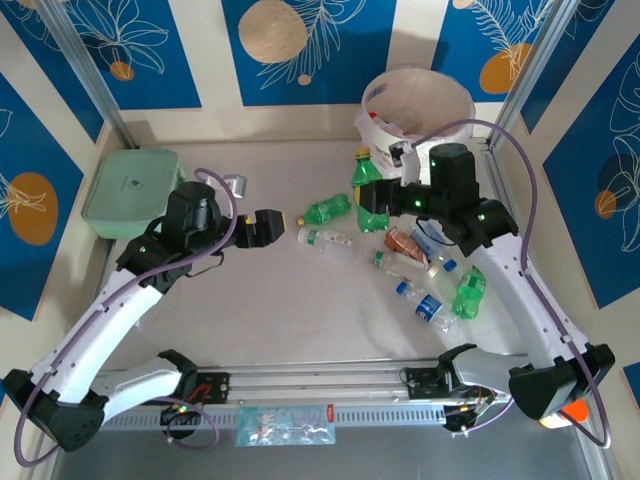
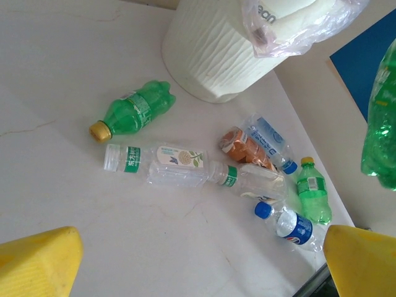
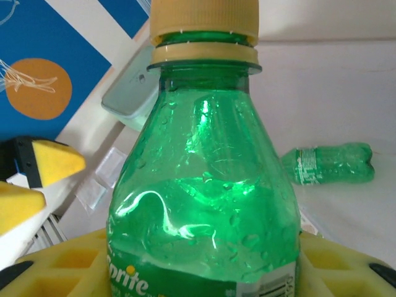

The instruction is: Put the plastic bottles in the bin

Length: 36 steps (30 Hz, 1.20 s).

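Gripping the green bottle (image 3: pixel 201 204) in my right gripper (image 1: pixel 376 210), I'd clear the bin (image 1: pixel 466 100) rim before releasing; left gripper (image 1: pixel 275 226) gapes, idle.

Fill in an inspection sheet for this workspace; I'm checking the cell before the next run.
Surface: pale table, bare at the near left.
Job's things: bagged bin at the far right; Sprite bottle in a gripper; green bottle, clear bottle and a cluster of bottles lying on the table.
Clutter: pale green lidded box far left; packet at the near rail.
Grippers: left gripper open, holding nothing; right gripper closed around the Sprite bottle.
Cables: left cable and right cable loop above the arms.
Surroundings: blue patterned wall panels, metal frame posts.
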Available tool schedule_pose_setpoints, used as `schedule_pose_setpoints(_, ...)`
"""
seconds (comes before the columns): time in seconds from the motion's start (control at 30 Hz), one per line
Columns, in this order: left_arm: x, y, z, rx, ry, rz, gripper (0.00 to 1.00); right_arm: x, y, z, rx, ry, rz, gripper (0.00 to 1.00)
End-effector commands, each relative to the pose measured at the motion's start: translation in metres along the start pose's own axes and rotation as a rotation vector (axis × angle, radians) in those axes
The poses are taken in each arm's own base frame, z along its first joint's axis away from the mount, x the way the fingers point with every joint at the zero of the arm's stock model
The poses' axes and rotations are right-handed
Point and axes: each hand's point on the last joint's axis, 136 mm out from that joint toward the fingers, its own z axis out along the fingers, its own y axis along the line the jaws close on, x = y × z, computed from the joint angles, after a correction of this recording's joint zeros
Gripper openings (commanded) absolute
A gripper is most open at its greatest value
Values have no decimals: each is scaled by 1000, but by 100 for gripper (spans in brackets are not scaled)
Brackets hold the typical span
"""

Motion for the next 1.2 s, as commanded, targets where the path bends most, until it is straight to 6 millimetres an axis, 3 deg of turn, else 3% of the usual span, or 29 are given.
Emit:
schedule_pose_setpoints(0.0, -15, 2, -1, -3, -38, -8, 99, -23, 8, -3, -54, -36, 12, 47)
schedule_pose_setpoints(0.2, -16, 22, 12, 3, -35, -105, 99, -76, 3, -10, -62, -130, 30, 47)
schedule_pose_setpoints(0.37, -13, 38, 20, 2, -22, -161, 99, -121, -15, -13, -53, -201, 75, 47)
schedule_pose_setpoints(0.6, -11, 38, 31, 30, -3, -188, 99, -176, -59, -15, -10, -283, 163, 45)
schedule_pose_setpoints(0.77, -12, 36, 38, 53, 8, -199, 99, -211, -106, -16, 58, -343, 235, 45)
schedule_pose_setpoints(1.03, -11, 36, 37, 51, 13, -204, 99, -235, -174, 16, 204, -322, 285, 44)
schedule_pose_setpoints(1.17, -11, 36, 35, 48, 13, -199, 99, -223, -208, 37, 248, -280, 339, 44)
